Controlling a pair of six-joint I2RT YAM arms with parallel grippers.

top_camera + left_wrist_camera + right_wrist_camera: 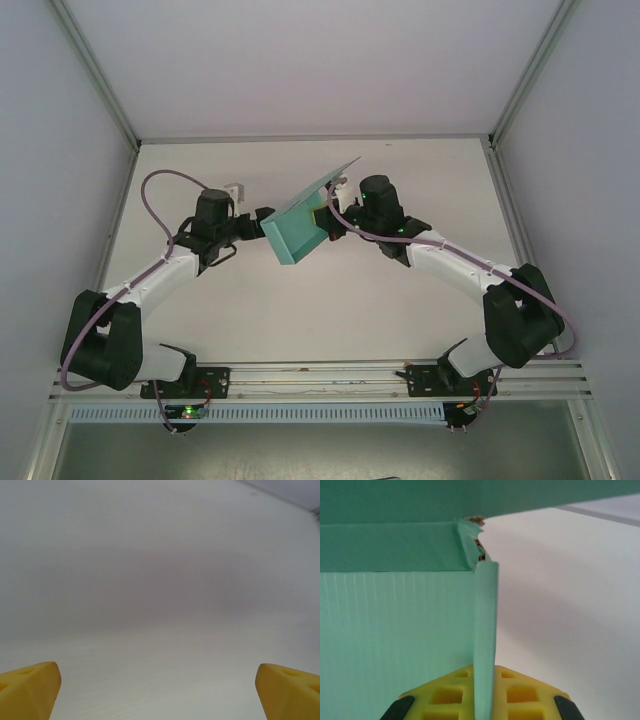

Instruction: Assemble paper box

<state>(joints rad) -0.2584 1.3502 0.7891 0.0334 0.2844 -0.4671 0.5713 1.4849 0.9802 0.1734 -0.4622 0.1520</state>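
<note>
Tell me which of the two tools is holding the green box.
The right tool: it pinches one upright wall of the box. The left tool is spread wide open with nothing in it.

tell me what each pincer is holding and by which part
The right pincer is shut on the paper box, pinching one thin side flap edge-on. The left pincer is open and holds nothing.

White table [300, 310] — grey walls [50, 120] around
</note>
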